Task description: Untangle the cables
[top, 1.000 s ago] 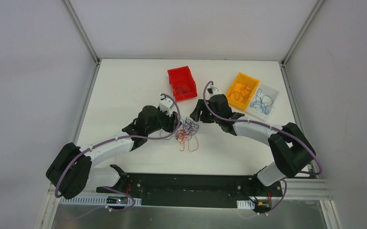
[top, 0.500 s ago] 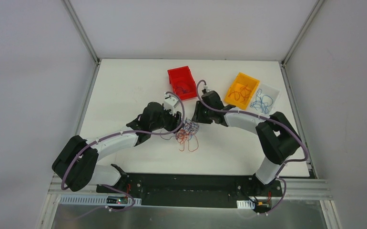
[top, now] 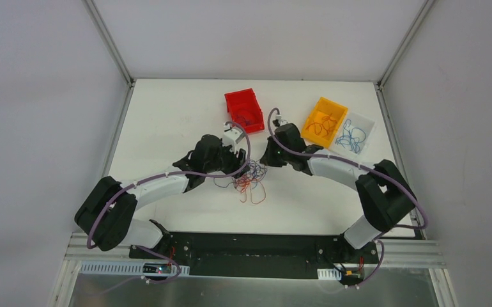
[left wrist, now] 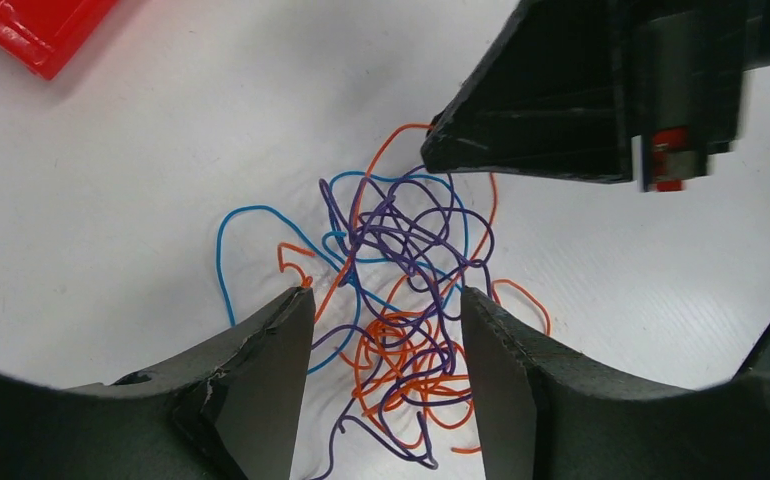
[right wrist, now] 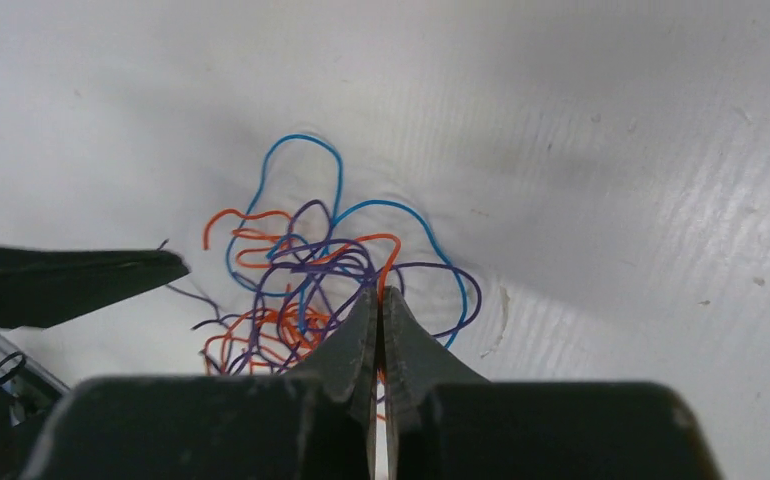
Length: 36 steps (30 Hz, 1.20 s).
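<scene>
Straddling the cable tangle [left wrist: 393, 350] with my left hand [left wrist: 386, 305], spread apart; right hand [right wrist: 379, 297], pressed together, opposite. Picking step, I reckon: next, pinch one strand.

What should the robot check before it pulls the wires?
1. Left gripper open and aimed at the tangle: ok.
2. Right gripper shut at the tangle's edge: ok.
3. Right gripper really pinching a wire: cannot tell.
4. Wires apart: not ok; blue, purple and orange are knotted together.
5. Tangle lying on the table, clear of the red bin: ok.
</scene>
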Each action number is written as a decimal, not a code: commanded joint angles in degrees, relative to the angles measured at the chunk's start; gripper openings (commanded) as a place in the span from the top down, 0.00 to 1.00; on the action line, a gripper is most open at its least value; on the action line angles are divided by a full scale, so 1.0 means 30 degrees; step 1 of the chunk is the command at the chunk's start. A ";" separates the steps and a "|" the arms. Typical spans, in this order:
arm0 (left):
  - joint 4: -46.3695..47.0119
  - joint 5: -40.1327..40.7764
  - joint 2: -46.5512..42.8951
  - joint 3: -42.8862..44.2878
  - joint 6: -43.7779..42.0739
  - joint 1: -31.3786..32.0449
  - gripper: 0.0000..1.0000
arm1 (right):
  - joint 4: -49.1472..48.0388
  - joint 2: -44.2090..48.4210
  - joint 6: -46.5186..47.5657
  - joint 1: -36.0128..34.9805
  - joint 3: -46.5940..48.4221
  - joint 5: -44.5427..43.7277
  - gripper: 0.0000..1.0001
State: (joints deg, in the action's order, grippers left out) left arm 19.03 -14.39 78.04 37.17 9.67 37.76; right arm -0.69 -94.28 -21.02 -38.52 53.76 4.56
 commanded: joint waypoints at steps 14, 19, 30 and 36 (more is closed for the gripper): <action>0.3466 0.1250 -0.3864 -0.2519 0.0148 -0.0138 0.40 | 0.1996 0.8435 0.2417 -0.0109 0.2020 0.2472 1.00; 0.3794 0.1238 -0.4421 -0.2916 0.0207 -0.0135 0.40 | 0.2995 0.9249 0.2438 -0.0111 0.3566 0.3362 1.00; 0.3795 0.1043 -0.4825 -0.3098 0.0169 -0.0135 0.39 | 0.4000 0.9899 0.1714 -0.0016 0.6260 0.4911 1.00; 0.3738 0.0615 -0.4392 -0.2874 0.0091 -0.0135 0.37 | 0.4310 0.9849 0.0471 0.0218 0.8120 0.6918 1.00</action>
State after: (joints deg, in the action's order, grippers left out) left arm 28.05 -11.05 65.10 28.16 9.89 37.76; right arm 12.91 -66.65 -16.53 -38.30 73.12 20.34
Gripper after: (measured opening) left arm 0.627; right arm 0.010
